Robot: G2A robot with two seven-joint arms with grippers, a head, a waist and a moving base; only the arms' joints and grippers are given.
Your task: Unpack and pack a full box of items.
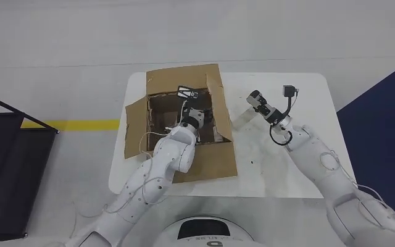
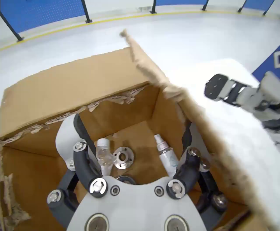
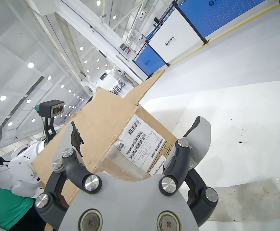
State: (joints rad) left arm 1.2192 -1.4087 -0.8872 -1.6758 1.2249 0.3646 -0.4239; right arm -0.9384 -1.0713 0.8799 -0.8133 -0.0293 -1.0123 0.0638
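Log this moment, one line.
left gripper: open, inside brown cardboard box; contents: clear plastic bottle, round metal flange, white spray bottle; right gripper: open, above white table

The top view looks straight down on the table (image 1: 278, 179) from above. The left wrist camera looks closely down into the box (image 2: 65, 87). The right wrist camera faces its labelled outer wall from nearby. All three views share the box.

Industrial hall, blue barrier panels (image 3: 229, 15)

White rounded arms (image 1: 170, 154), black-linked left pincer (image 2: 132, 122) on grey plate (image 2: 135, 203), silver screws (image 2: 98, 185), thin cables (image 1: 279, 134)
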